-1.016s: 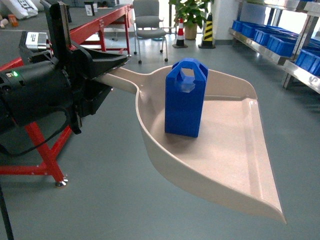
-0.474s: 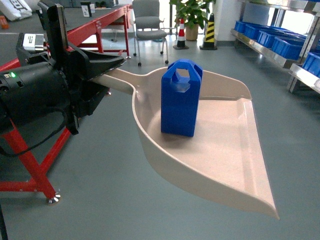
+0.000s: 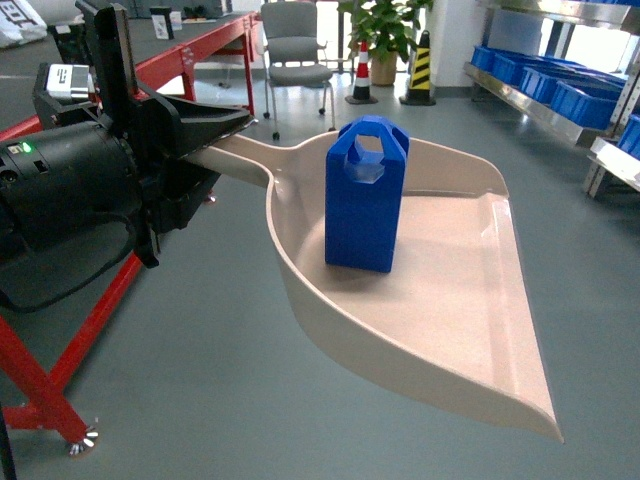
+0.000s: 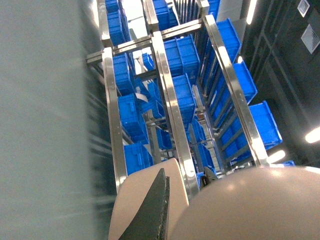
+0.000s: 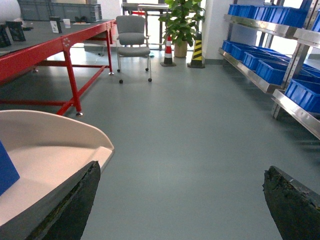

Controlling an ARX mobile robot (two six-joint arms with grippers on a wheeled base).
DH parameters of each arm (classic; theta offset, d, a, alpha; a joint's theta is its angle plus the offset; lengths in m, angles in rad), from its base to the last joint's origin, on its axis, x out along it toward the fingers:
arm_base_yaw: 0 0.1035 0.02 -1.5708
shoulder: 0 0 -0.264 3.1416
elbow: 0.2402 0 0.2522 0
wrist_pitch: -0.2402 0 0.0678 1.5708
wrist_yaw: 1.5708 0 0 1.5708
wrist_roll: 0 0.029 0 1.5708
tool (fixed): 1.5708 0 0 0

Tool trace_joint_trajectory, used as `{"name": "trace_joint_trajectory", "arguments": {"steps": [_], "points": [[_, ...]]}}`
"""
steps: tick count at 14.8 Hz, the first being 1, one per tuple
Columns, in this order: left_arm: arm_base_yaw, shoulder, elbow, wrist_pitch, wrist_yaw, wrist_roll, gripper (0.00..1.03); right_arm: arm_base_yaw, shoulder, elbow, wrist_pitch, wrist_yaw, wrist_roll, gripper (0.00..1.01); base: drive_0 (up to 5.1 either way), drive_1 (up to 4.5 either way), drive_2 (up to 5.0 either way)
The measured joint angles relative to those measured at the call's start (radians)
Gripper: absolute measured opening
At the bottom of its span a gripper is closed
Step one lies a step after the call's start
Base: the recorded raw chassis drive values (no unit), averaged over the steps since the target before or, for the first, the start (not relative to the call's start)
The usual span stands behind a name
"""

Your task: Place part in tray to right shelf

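The blue part (image 3: 365, 200) stands upright in the bowl of the beige tray (image 3: 470, 330), which hangs level above the floor. My left gripper (image 3: 232, 132) is shut on the tray's long handle (image 3: 240, 160). In the left wrist view one dark finger (image 4: 156, 210) lies against the handle (image 4: 135, 200), with the tray's underside (image 4: 250, 205) beside it. My right gripper (image 5: 182, 200) is open and holds nothing, just right of the tray's lip (image 5: 55, 145); a corner of the part (image 5: 6, 172) shows there. The right shelf (image 3: 545, 108) runs along the far right.
Blue crates (image 3: 570, 95) fill the steel shelf, also seen as crates (image 5: 270, 70) in the right wrist view. A red-framed table (image 3: 60, 380) stands at left, with a grey chair (image 3: 297, 50), a plant (image 3: 385, 30) and traffic cones (image 3: 418, 65) behind.
The whole view has shifted: the red table leg slid down and left, and the shelf drifted right. The tray and part stay held the same way.
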Motion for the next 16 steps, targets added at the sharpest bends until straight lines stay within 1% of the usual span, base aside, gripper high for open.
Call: {"name": "trace_joint_trajectory", "arguments": {"steps": [16], "points": [[0.000, 0.000, 0.000, 0.000, -0.002, 0.000, 0.15, 0.000, 0.000, 0.000, 0.000, 0.000, 0.000, 0.98, 0.0, 4.02, -4.1]]}}
